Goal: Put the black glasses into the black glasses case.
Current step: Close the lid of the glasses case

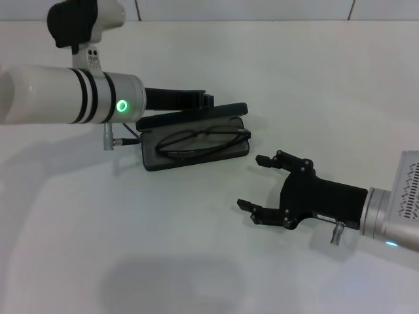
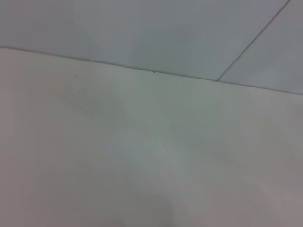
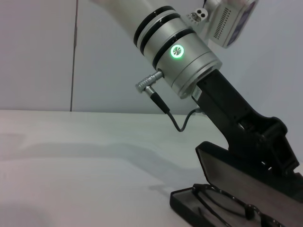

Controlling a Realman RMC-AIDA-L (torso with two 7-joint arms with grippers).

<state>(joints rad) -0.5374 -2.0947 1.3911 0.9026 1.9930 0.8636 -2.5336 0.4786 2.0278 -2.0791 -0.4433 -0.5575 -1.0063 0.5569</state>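
Observation:
The black glasses case lies open on the white table, with its lid raised behind the tray. The black glasses lie inside the tray, folded, one temple tip reaching the tray's right end. My left gripper hangs just behind the lid, right at its back edge. My right gripper is open and holds nothing, a short way right of and nearer than the case, pointing toward it. In the right wrist view, the case, the glasses and the left gripper leaning against the lid are visible.
The white table runs back to a pale wall. The left wrist view has only table surface and wall. A thin cable loops from the left wrist toward the gripper.

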